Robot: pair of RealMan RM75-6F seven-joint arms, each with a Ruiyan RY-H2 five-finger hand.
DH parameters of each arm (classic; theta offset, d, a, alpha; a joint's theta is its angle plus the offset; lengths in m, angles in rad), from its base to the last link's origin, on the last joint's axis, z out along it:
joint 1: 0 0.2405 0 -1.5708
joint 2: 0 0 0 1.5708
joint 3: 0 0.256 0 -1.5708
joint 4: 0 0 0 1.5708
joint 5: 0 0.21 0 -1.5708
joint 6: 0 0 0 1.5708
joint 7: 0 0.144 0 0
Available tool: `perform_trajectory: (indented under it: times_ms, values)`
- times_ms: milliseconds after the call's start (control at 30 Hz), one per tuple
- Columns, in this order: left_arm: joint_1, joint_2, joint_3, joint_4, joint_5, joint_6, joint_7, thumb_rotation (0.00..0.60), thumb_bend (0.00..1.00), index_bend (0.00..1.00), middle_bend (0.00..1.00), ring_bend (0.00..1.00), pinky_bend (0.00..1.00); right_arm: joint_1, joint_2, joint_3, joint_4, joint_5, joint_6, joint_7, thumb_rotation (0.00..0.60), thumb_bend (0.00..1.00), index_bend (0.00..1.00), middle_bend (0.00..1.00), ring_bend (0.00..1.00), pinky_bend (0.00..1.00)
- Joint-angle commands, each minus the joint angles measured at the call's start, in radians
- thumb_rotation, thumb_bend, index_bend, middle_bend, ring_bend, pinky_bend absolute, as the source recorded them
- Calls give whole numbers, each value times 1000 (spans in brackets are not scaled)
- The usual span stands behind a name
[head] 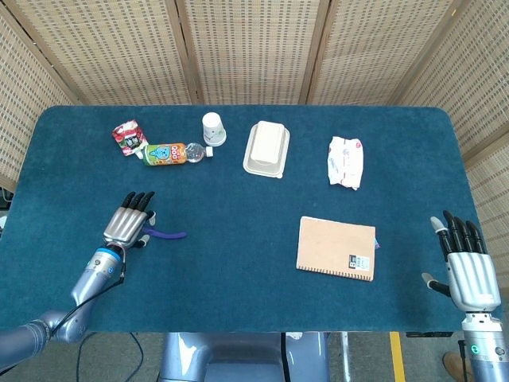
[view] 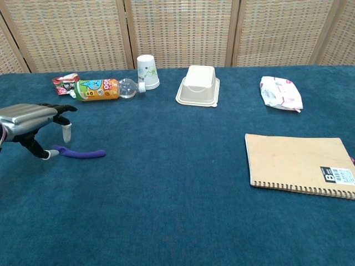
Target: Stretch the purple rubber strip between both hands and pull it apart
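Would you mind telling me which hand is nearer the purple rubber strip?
Left. The left hand hovers over the purple rubber strip's left end; the right hand sits far across the table, beyond the notebook.
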Motion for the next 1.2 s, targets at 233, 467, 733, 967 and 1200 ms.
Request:
perform_trajectory:
  times_ms: [233,467,733,967,1200]
  values:
    - [-20,-34,-2,33,-31,-26,-13,600,361,495,0,0,0,-1,5,1,3,3,1,16,600,0,29,0,0,0]
    - [-28,-47,-2,57,-49,-26,-20,600,396,508,0,0,0,0,8,2,5,12,-5,28,600,0,29,0,0,0]
    - [-32,-51,1,70,-71,-33,-17,600,396,544,0,0,0,2,9,2,6,13,-7,32,600,0,31,0,0,0]
    - [-32,-54,3,79,-85,-29,-15,600,399,614,0,0,0,3,8,1,7,13,-9,33,600,0,30,0,0,0]
    - [-16,-17,-16,20,-66,-1,-111,600,399,617,0,0,0,4,7,0,7,14,-9,30,600,0,30,0,0,0]
